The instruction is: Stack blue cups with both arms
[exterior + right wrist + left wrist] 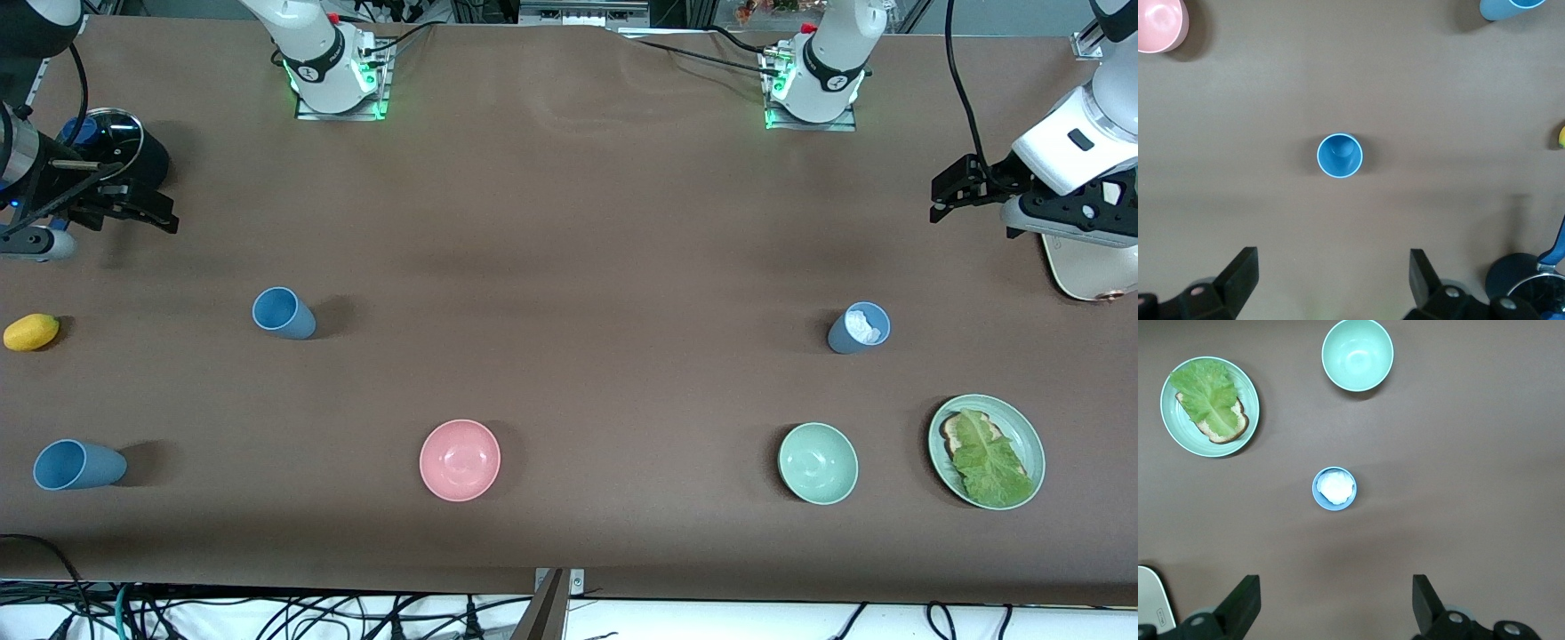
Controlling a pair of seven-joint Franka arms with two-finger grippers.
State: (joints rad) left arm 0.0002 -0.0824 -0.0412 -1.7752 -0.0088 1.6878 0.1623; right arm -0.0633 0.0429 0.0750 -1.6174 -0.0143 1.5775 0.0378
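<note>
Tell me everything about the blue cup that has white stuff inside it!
The blue cup with white stuff is a small, handleless, slate-blue tumbler that looks like matte plastic. It stands upright with its mouth open, and something white and crumpled fills the inside; what it is cannot be told. It sits alone on the brown table toward the left arm's end, farther from the front camera than the mint-green bowl. Nothing touches it.

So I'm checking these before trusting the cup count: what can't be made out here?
- Cup with white filling: in the front and left wrist views, what the white stuff is can't be told, nor what lies under it.
- Dark lidded pot, front view: partly covered by the right gripper and cut off in the right wrist view.
- White appliance, front view: hidden under the left gripper and cut by the edge.
- Bread: mostly covered by lettuce.
</note>
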